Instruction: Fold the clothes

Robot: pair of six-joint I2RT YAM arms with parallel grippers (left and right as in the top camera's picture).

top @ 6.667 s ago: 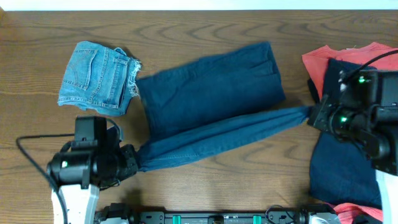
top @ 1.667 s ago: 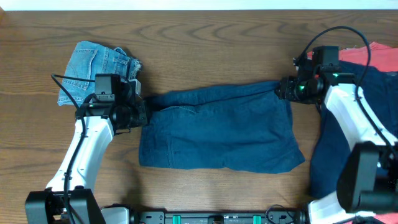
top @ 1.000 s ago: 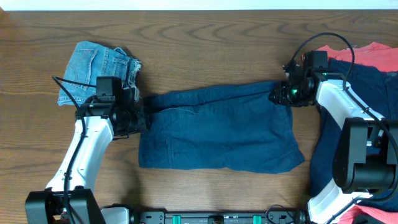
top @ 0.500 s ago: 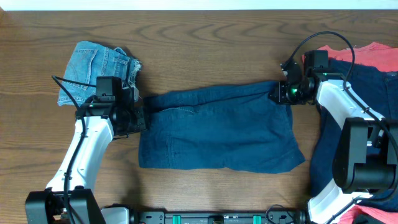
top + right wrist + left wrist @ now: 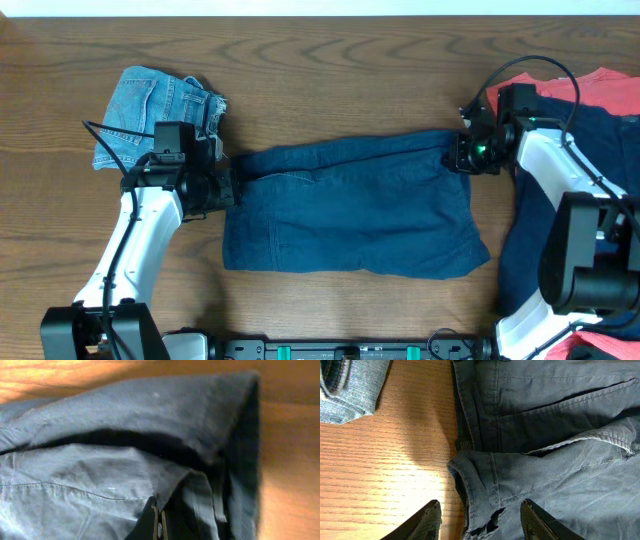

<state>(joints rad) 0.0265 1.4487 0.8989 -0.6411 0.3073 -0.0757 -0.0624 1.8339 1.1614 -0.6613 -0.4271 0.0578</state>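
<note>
**A:** Item one, navy shorts (image 5: 350, 210): location?

**B:** Folded flat at the centre of the wooden table (image 5: 330, 60), long side running left to right. The left wrist view shows a stitched pocket opening.

**A:** Item two, left gripper (image 5: 224, 187)?

**B:** At the left edge of the navy shorts. Jaws parted. A turned-up corner of the waistband lies between the fingers (image 5: 429, 519). It is clear of the left-hand one, with bare wood in that gap. On the other side the cloth runs on toward the second finger.

**A:** Item three, right gripper (image 5: 460, 157)?

**B:** At the far right corner of the navy shorts. Jaws closed tip to tip, low over the layered hem. Whether any fold is pinched between them: cannot tell.

**A:** Remaining stock?

**B:** Denim shorts (image 5: 155, 120), folded, far left, just beyond the left gripper. Coral shirt (image 5: 600, 82), far right corner. Second navy garment (image 5: 530, 260), lying over the coral shirt down the right edge. It is partly hidden under the right arm and lies just beside the navy shorts' right end.
</note>
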